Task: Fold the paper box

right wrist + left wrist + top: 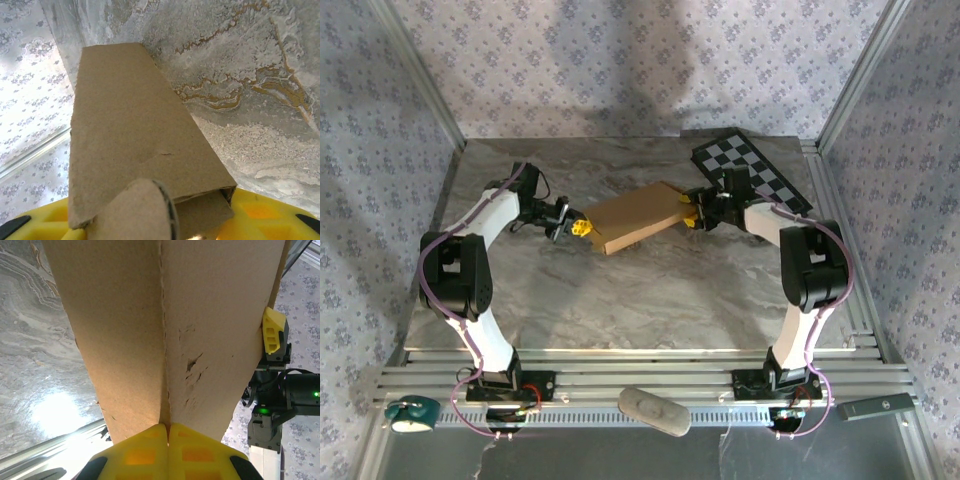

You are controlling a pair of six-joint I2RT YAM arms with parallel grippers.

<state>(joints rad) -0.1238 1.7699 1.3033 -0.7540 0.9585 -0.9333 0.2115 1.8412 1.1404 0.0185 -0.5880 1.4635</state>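
Note:
The paper box (635, 218) is a tan cardboard mailer folded into a shallow shape, held slanting over the middle of the marble table (620, 300) between both arms. My left gripper (582, 228) is at its left corner. In the left wrist view its yellow fingertips (168, 432) are pressed together on the box's (200, 315) seam edge. My right gripper (692, 218) is at the opposite end. In the right wrist view the box's (125, 125) open end, with a rounded tab sticking out, sits between the yellow fingers (270, 215).
A black-and-white checkerboard panel (752, 168) lies at the back right, just behind the right arm. On the front rail are a grey oval object (653, 411), a teal item (412, 413) and a dark bar (875, 408). Patterned walls enclose the table.

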